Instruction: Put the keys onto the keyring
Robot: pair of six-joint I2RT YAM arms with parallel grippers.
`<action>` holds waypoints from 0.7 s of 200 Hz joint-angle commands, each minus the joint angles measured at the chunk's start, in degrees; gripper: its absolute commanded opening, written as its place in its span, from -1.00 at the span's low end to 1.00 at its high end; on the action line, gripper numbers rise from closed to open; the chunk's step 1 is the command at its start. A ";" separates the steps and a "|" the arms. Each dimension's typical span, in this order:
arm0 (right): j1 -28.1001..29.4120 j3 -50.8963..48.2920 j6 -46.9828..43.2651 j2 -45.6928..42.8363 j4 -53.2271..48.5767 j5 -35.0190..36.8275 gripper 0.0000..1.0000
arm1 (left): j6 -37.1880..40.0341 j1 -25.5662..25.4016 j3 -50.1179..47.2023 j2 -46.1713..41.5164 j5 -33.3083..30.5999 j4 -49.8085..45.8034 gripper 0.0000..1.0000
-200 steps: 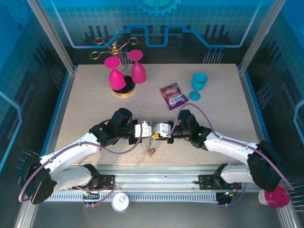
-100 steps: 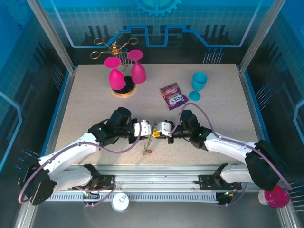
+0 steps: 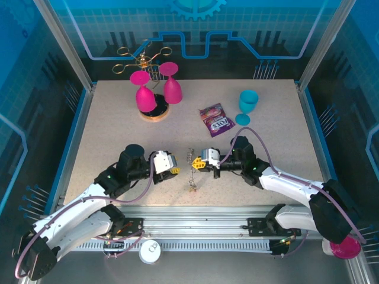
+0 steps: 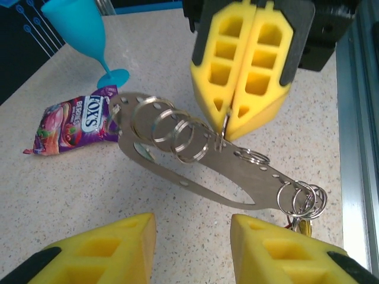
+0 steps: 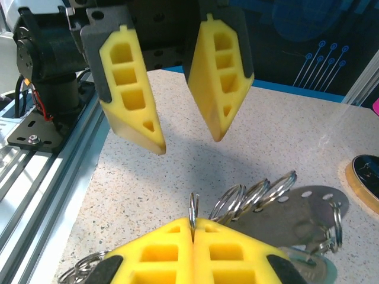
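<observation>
- Desk [image 3: 118, 130]: speckled beige, takes up the middle of the top view.
- Left gripper [image 3: 174, 167]: lower centre-left of the top view. Yellow pads part-open with a narrow gap, holding nothing. It points at the keyring, just short of it.
- Right gripper [image 3: 198, 165]: lower centre, facing the left one. Pads pressed together, pinching one small split ring of the keyring.
- Pink goblets [image 3: 146, 94]: two, upside down on a gold wire rack [image 3: 142, 56], upper left of the desk.
- Teal goblet [image 3: 248, 103]: upright, upper right of the desk.
- Candy packet [image 3: 215, 120]: purple, flat on the desk, just left of the teal goblet.
- Keyring [image 4: 225, 177]: flat silver plate with punched holes and several split rings threaded through it. It sits between the two grippers, centre of the left wrist view, tilted, with its shadow on the desk below.
- Keys [image 4: 301, 223]: small cluster at the plate's lower-right end, with yellow and red bits. Can't tell if they touch the desk.
</observation>
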 commanded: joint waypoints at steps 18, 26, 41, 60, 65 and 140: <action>-0.49 -0.23 -1.26 -1.73 1.41 -0.44 -1.00 | -3.96 0.39 -0.66 1.68 2.68 3.83 -0.25; -0.30 -0.30 -3.08 -2.18 0.65 1.01 -1.00 | -4.64 0.41 -0.81 2.16 2.34 5.15 -0.25; -0.19 -0.48 -6.09 -3.10 -0.41 3.01 -1.00 | -6.33 0.48 -1.43 2.74 2.03 8.20 -0.25; -0.10 -1.36 -10.19 -4.19 -0.58 4.65 -1.00 | -7.21 0.42 -1.46 3.30 2.31 9.19 -0.26; -0.01 -1.85 -11.00 -4.36 0.20 5.17 -1.00 | -7.31 0.42 -1.54 3.42 2.24 9.27 -0.27; -2.43 -0.33 -4.18 -8.01 -1.45 24.44 -1.00 | -22.71 0.65 -1.44 5.43 -18.53 14.49 -0.14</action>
